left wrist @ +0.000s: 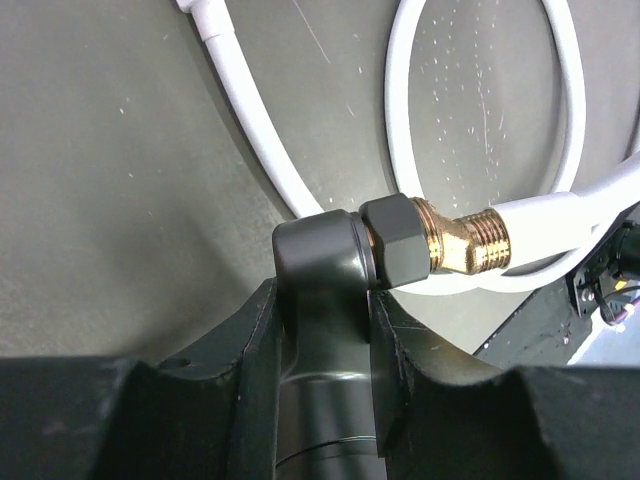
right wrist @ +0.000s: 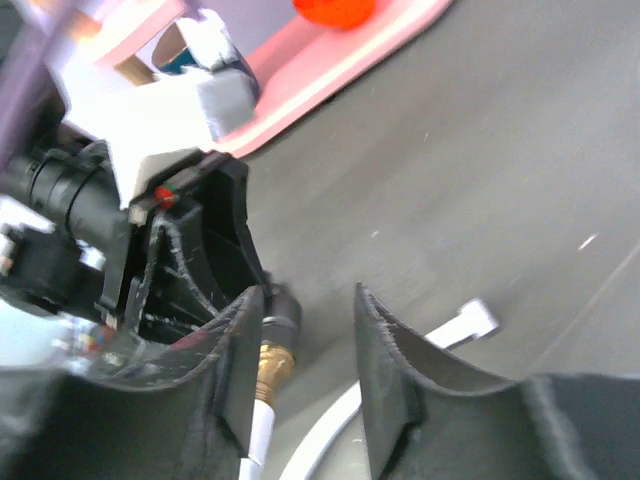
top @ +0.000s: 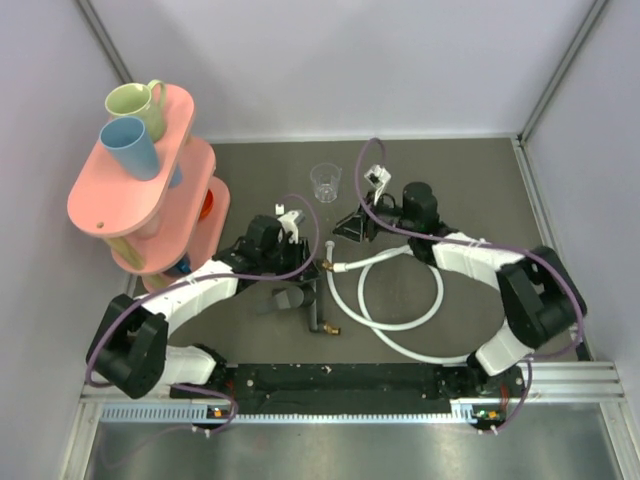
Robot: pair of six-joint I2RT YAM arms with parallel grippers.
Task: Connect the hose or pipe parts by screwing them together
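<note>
At the middle of the table [top: 470,190], the left gripper [left wrist: 325,305] was clamped on the black T-shaped fitting [left wrist: 318,250], whose brass tip [left wrist: 462,240] met the white hose [left wrist: 545,215]. The right gripper [right wrist: 308,340] stood with jaws apart, holding nothing, just beside that hose.

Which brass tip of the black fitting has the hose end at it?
The far tip of the fitting: the white hose butts against it. The near tip, toward the arm bases, is bare.
</note>
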